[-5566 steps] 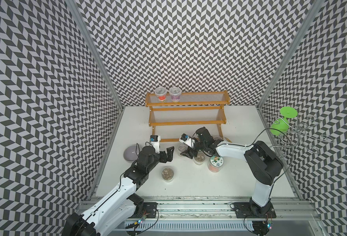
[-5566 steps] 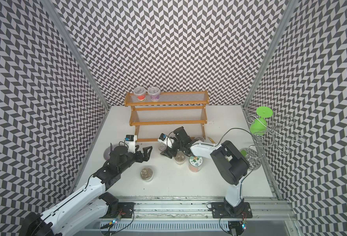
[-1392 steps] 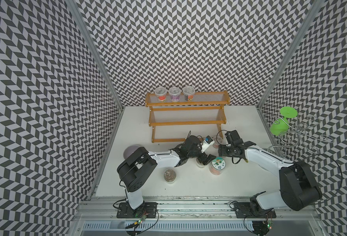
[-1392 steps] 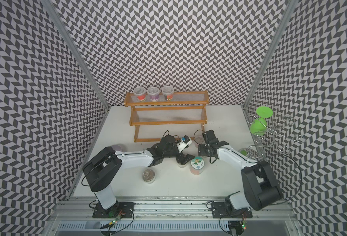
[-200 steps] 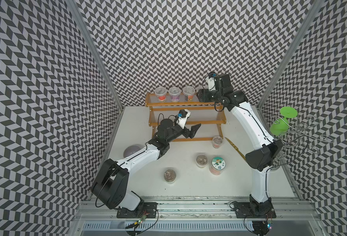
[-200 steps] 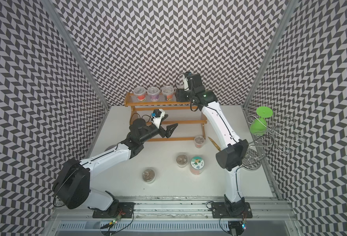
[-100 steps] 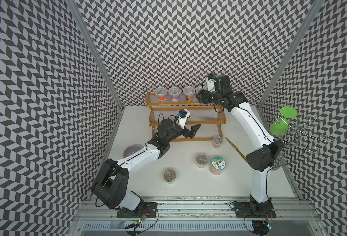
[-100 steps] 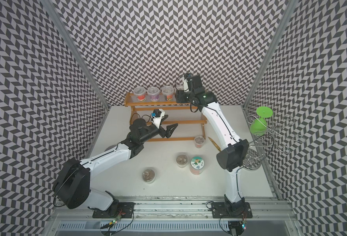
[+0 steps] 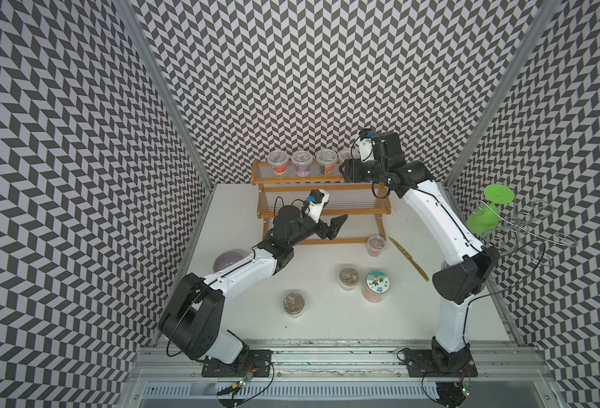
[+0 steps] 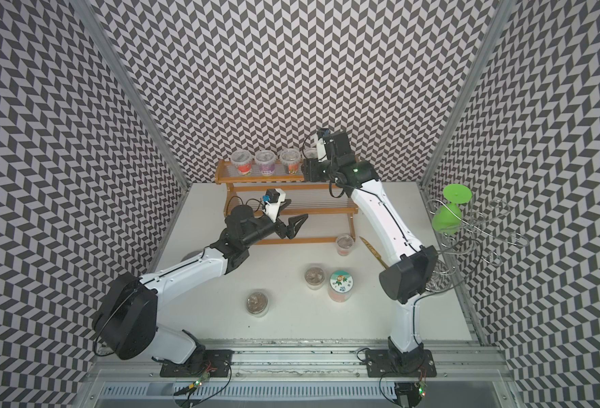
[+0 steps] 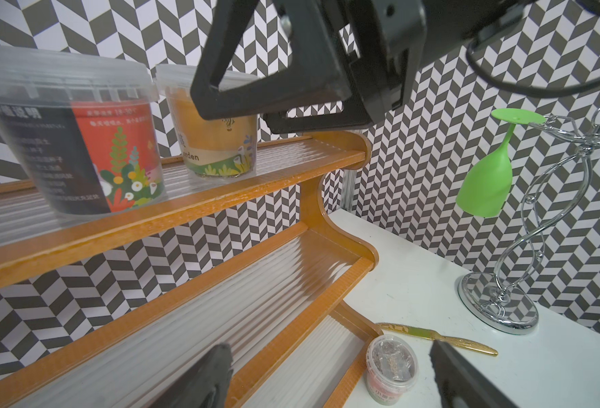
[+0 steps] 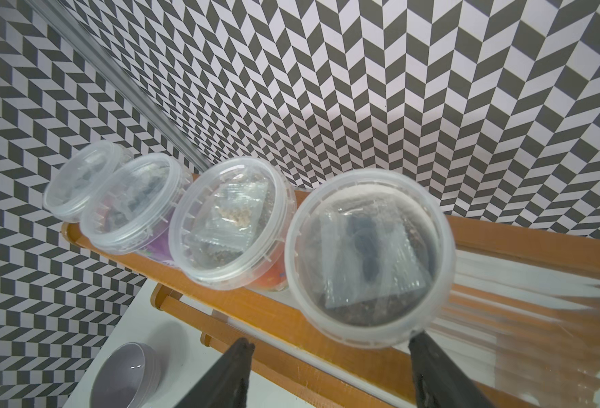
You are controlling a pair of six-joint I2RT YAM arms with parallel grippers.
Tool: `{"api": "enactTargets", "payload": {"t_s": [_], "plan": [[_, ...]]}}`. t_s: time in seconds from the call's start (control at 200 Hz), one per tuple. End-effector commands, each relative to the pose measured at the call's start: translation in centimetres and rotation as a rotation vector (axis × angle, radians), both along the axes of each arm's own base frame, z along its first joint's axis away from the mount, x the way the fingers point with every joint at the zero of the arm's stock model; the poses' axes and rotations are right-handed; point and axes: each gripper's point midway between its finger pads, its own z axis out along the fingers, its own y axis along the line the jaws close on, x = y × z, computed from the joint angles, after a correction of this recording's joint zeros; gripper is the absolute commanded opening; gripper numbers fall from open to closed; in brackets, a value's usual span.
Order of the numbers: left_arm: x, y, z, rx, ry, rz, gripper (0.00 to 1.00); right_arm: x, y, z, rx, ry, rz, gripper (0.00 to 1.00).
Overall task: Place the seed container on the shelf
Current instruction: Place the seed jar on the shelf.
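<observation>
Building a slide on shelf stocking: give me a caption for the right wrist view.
Four seed containers line the shelf's top tier; the part-open right hand faces the nearest container.

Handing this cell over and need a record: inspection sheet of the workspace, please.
Surface: white table, no spills seen.
Job's things: shelf holds four seed containers on its top tier; three more containers stand on the table.
Clutter: printed-lid tub, grey bowl, gold knife, green glass on wire stand.
Grippers: left gripper open, empty, facing the shelf; right gripper part open at the fourth container.
Cables: black loop at each wrist.
Surroundings: chevron walls.
</observation>
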Motion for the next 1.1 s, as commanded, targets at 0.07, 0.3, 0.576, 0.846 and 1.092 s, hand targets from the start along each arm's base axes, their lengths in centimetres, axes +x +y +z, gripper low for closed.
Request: {"api": "enactTargets", "payload": {"t_s": [0.07, 0.3, 0.576, 0.846, 1.092], "plan": [[-0.3, 0.6, 0.5, -0.003, 0.001, 0.013, 0.91, -2.4, -1.9, 4.5, 0.024, -0.103, -0.042, 0.77], [-2.3, 3.3, 0.0, -0.01, 0.009, 0.079, 0.91, -7.2, -6.7, 7.0, 0.027, -0.268, -0.14, 0.92], [-5.2, 8.4, -2.5, -0.015, 0.077, 0.226, 0.93, -12.6, -12.1, 3.3, 0.002, -0.346, -0.246, 0.99], [-7.5, 10.0, -5.5, -0.074, 0.176, 0.231, 0.98, -16.9, -13.2, -4.1, 0.139, -0.297, -0.231, 0.99], [-7.7, 10.2, -7.5, -0.093, 0.262, 0.243, 1.0, -17.6, -12.9, -10.9, 0.139, -0.112, -0.233, 1.0]]}}
